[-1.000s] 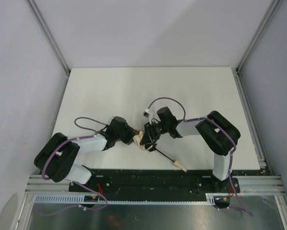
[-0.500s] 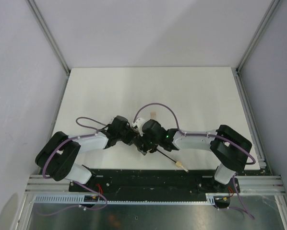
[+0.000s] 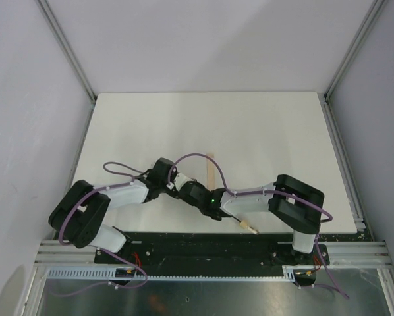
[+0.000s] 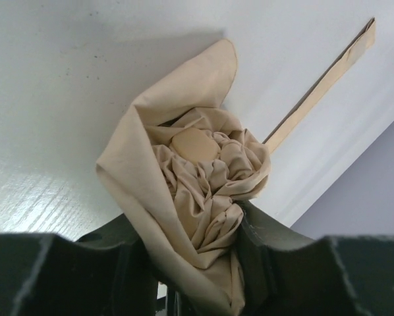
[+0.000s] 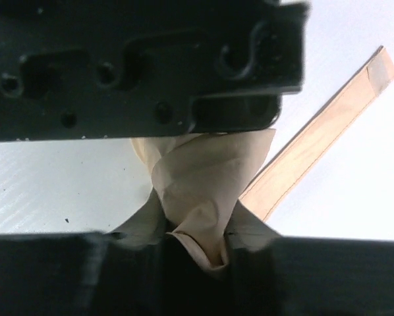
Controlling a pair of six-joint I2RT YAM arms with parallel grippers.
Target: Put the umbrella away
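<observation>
The umbrella's beige fabric is bunched up and pinched between my left gripper's dark jaws. My right gripper is shut on a twisted fold of the same fabric, right in front of the left gripper's black body. In the top view both grippers, left and right, meet near the table's front middle and hide most of the fabric. A flat beige closing strap lies stretched out on the table beyond them. The thin black shaft and pale handle point to the front right.
The white table is bounded by grey walls and aluminium posts. Its front edge and the black base rail lie just below the handle. Purple cables loop over both forearms.
My right arm has turned its gripper, which stays close beside the left gripper on the fabric. The strap now lies stretched out on the table. The left arm has barely moved.
</observation>
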